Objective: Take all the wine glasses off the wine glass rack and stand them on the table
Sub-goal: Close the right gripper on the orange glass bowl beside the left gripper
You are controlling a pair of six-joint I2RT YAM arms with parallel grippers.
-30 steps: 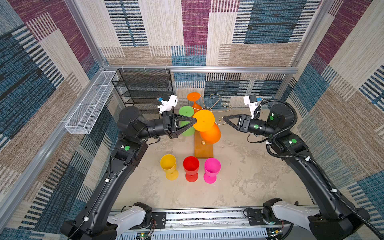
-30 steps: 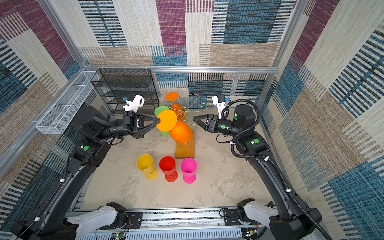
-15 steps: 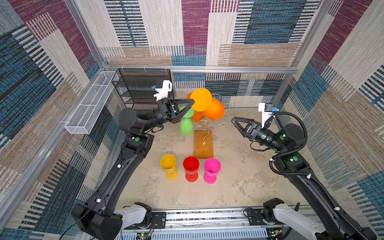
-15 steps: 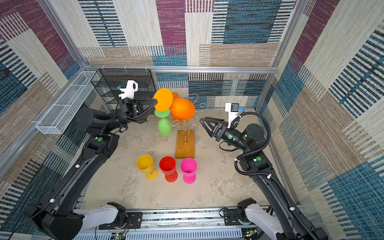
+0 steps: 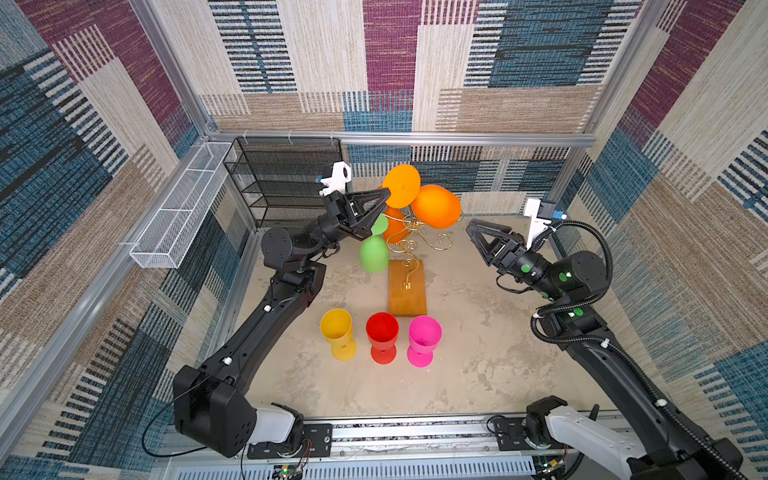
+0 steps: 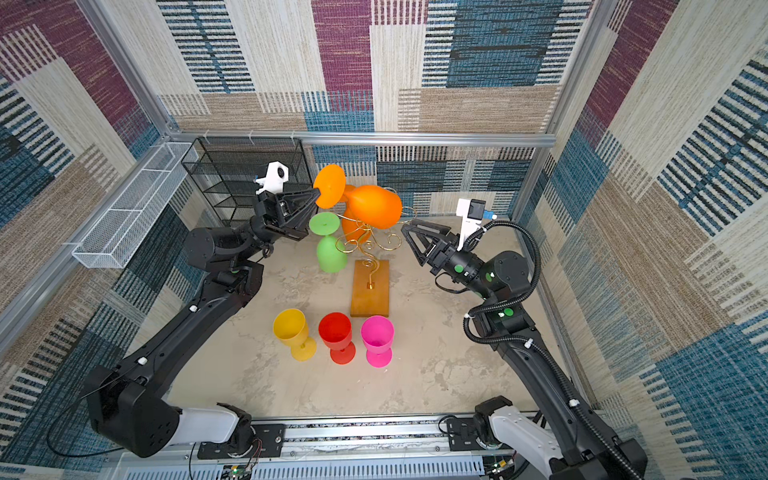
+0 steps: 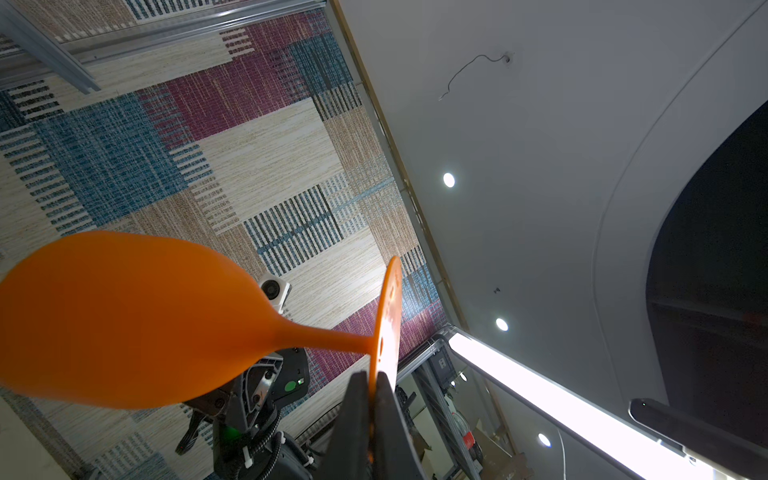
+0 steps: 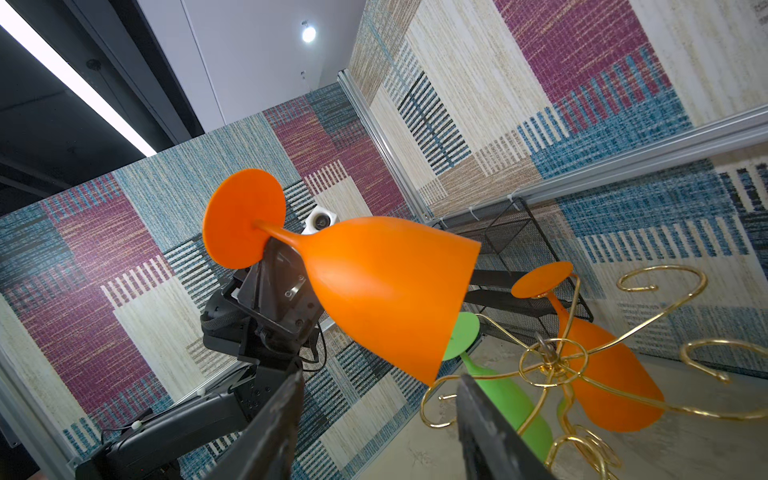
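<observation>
Glass (image 5: 436,206): orange, opaque, apparently moulded plastic. Expect it to be light, stiff and not brittle, but smooth. It lies sideways in the air, its foot disc pinched edge-on at the very tips of the left gripper (image 7: 376,382), whose jaws are clenched on the rim. Stem and bowl stick out past those tips, and the mouth is turned toward the right gripper (image 8: 378,386). Its jaws stand parted and empty, near the bowl's lip. The rack (image 5: 417,235) sits below the bowl, between the two sets of jaws; you cannot tell whether the lip touches a scroll. A second orange glass (image 5: 392,226) and a green glass (image 5: 374,253) hang on the rack. Judgement: a rim pinch with the bowl cantilevered invites pivoting or slip. If you take the glass over, close across the stem or the bowl's narrow end, nearer the weight.
</observation>
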